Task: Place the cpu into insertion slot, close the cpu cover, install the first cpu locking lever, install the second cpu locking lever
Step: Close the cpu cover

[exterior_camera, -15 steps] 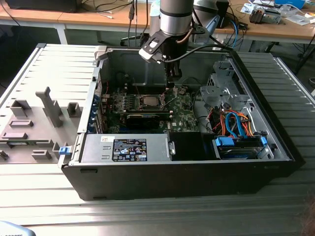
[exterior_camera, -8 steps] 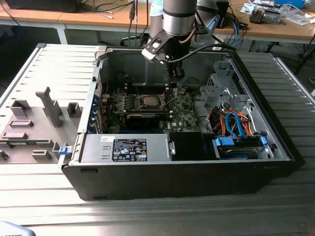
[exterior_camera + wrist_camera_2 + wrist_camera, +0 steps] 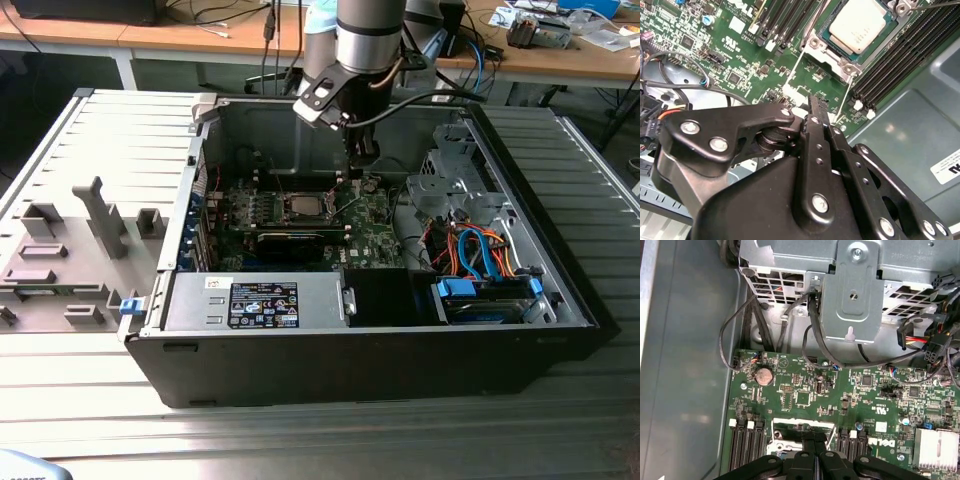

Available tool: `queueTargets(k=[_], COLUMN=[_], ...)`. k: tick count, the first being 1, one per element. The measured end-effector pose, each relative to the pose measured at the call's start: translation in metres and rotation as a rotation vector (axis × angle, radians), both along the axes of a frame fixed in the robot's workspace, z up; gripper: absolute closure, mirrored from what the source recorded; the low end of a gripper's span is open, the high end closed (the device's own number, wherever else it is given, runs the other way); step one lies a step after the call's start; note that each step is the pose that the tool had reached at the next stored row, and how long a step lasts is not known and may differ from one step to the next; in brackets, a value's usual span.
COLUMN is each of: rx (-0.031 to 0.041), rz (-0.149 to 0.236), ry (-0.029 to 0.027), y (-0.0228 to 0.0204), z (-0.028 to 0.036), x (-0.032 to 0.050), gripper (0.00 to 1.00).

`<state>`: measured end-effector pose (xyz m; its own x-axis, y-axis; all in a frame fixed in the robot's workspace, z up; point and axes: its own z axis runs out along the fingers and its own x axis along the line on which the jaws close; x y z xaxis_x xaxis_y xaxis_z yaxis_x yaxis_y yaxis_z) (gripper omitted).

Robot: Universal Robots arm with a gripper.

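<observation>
The claw has its fingers pressed together with nothing between them. Its tips hang just over the green motherboard, near a corner of the insertion slot. The cpu lies flat in that slot, pale metal top up, with the silvery cpu cover standing open beside it. The cover is not latched. In the exterior view the claw reaches into the open computer case on the bench.

One cpu, one motherboard, one computer case.
</observation>
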<state>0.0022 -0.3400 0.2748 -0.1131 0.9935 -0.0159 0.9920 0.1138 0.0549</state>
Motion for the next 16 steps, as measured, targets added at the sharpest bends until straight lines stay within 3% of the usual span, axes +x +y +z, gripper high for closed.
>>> queueTargets(k=[9,13,14,15,16], rx=[-0.0002,0.0001,0.0001,0.0001,-0.0001], rz=[0.000,0.000,0.000,-0.002,-0.003], ry=[0.0001,0.0007,0.0108,0.0282,0.0411], y=[0.0000,0.0010,0.0015,0.0018,0.0019], z=[-0.0013,-0.0019,-0.0030,-0.0036,-0.0040], x=[0.0101,0.0186,0.0221,0.0232,0.0239], gripper=[0.89,0.89,0.89,0.89,0.89])
